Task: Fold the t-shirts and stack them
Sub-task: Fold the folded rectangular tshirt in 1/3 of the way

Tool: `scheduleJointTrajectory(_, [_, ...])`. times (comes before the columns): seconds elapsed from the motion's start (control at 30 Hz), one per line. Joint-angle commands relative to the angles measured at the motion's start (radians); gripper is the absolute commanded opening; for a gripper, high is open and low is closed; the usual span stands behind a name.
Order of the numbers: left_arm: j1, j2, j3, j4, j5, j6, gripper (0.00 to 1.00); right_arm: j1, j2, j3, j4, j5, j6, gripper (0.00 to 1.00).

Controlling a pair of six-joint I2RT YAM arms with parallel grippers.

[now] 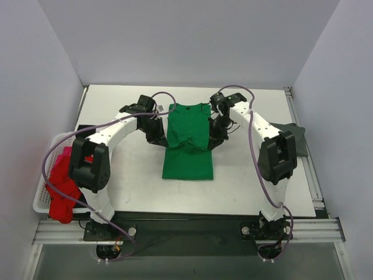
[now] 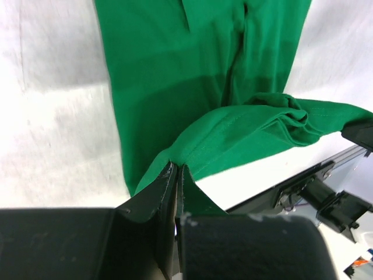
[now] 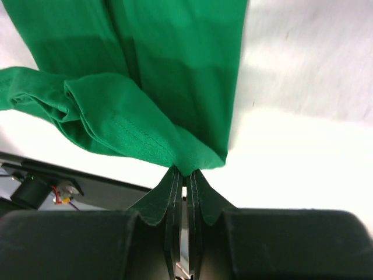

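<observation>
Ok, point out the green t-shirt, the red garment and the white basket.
green t-shirt [image 1: 187, 163], top view, flat lower half
red garment [image 1: 63, 195], top view, bunched middle
white basket [image 1: 39, 201], top view, left rim

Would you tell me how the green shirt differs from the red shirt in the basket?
The green shirt lies spread on the table; the red shirt sits crumpled in the basket, spilling over its near edge. The green shirt is pinched at both sides by the left gripper and right gripper; the red shirt is untouched. Both are plain, single-coloured cloth.
</observation>
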Motion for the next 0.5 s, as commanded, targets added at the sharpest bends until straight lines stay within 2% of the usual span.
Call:
scheduleJointTrajectory(0.0, [0.026,0.052,0.067,0.080,0.040,-0.011,0.00,-0.033,0.064,0.086,-0.044,0.016,-0.047,0.00])
scheduleJointTrajectory(0.13, [0.049,0.141,0.107,0.123,0.103,-0.029,0.00,-0.066,0.163,0.151,-0.044,0.013,-0.064,0.00])
scheduleJointTrajectory(0.47, [0.092,0.242,0.187,0.131,0.082,-0.028,0.00,-0.116,0.312,0.272,-0.044,-0.013,-0.111,0.00])
